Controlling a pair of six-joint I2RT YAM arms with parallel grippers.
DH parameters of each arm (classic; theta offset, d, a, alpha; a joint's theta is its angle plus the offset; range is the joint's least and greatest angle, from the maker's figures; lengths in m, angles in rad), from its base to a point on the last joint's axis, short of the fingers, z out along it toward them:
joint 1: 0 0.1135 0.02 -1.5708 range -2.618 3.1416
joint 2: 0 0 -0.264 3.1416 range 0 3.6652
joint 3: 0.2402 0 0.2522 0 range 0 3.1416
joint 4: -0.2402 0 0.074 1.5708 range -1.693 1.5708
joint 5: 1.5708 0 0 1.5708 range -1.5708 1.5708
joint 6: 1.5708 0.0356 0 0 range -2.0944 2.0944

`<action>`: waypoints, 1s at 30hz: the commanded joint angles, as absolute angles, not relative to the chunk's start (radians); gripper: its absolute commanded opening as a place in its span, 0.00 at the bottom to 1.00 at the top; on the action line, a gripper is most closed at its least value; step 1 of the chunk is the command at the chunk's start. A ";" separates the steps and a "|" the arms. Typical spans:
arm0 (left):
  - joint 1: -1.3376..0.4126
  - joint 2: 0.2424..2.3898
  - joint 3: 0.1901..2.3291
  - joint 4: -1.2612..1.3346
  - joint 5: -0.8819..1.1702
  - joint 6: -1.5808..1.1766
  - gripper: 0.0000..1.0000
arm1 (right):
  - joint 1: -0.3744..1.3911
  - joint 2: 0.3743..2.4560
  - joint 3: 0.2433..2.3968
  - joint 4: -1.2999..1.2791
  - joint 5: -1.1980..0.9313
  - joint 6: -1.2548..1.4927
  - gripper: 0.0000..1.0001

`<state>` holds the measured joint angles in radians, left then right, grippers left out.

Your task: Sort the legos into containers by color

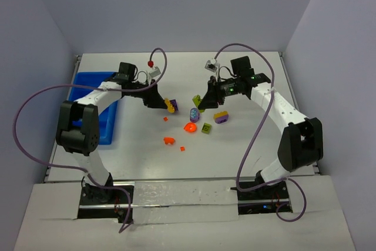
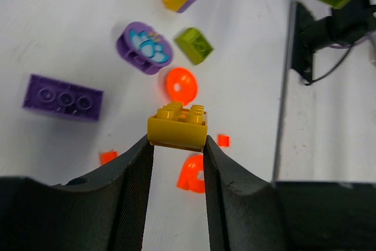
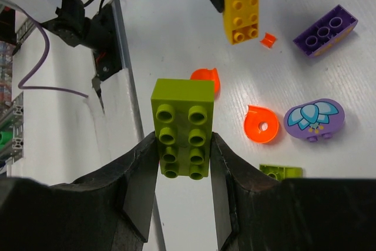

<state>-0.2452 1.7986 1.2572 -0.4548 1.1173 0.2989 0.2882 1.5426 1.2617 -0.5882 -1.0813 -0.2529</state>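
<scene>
the left arm (image 1: 94,99) covers much of the blue tray (image 1: 107,129), its ribs unreadable; what may be a small olive brick (image 3: 281,171) sits half hidden behind the right gripper (image 3: 183,140).

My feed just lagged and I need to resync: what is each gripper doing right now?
Left gripper: closed on a yellow brick.
Right gripper: closed on an olive-green brick.
</scene>
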 commanded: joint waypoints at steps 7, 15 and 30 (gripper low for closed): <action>-0.334 1.833 1.227 -0.371 0.706 0.293 0.12 | 0.293 1.557 1.274 -0.540 -1.006 -0.192 0.00; -0.362 1.847 1.198 -0.319 0.630 0.243 0.37 | 0.295 1.565 1.263 -0.467 -0.880 -0.099 0.00; -0.341 1.724 1.235 -0.358 1.090 0.238 0.78 | 0.319 1.622 1.215 -0.413 -1.065 -0.073 0.00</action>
